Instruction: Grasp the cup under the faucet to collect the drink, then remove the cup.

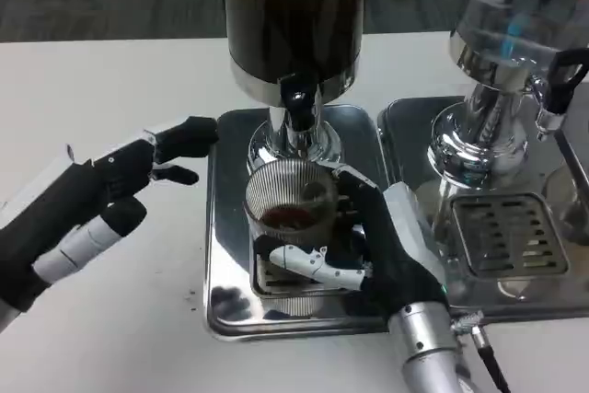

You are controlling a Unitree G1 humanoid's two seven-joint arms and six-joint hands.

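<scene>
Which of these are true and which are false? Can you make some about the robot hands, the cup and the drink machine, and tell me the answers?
1. The right hand holds the cup. True.
2. The cup stands under the faucet of the dark dispenser. True.
3. The left hand grips the cup too. False: it is off to the side over the white table, apart from the cup, holding nothing.
4. The cup is completely empty. False: some dark drink shows at its bottom.
5. The cup sits on the silver tray. True.
6. The second dispenser holds the same dark drink. False: its tank looks clear.
</scene>
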